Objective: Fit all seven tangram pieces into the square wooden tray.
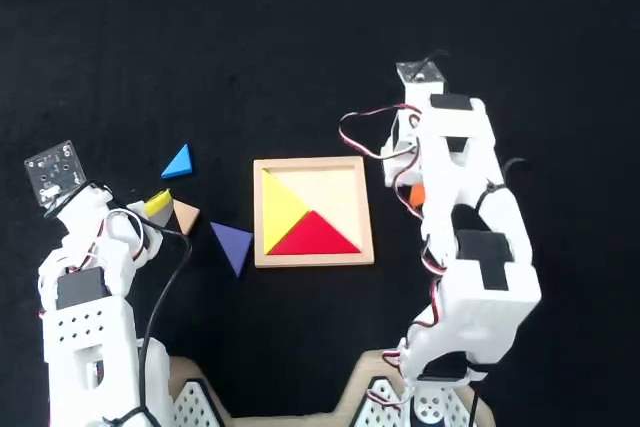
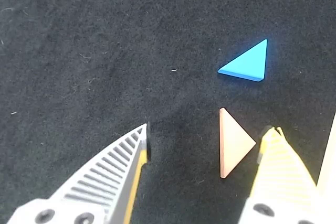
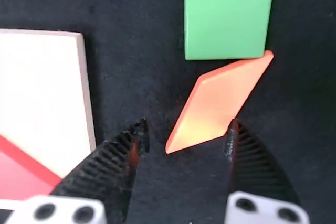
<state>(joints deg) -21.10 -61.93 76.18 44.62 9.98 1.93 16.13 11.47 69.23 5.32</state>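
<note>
High view: right arm (image 1: 470, 247) stood folded beside tray's right edge, covering most of orange parallelogram (image 1: 417, 195). Left arm (image 1: 85, 287) sat low at table's left side. Square wooden tray (image 1: 312, 163) held yellow triangle (image 1: 279, 209) and red triangle (image 1: 315, 237). Purple triangle (image 1: 233, 244) lay just left of tray. Right gripper (image 3: 185, 129) gaped, jaws astride parallelogram's end; green square (image 3: 228, 17) just beyond. Left gripper (image 2: 207, 128) gaped around tan triangle (image 2: 231, 142); blue triangle (image 2: 247, 64) beyond, apart.
</note>
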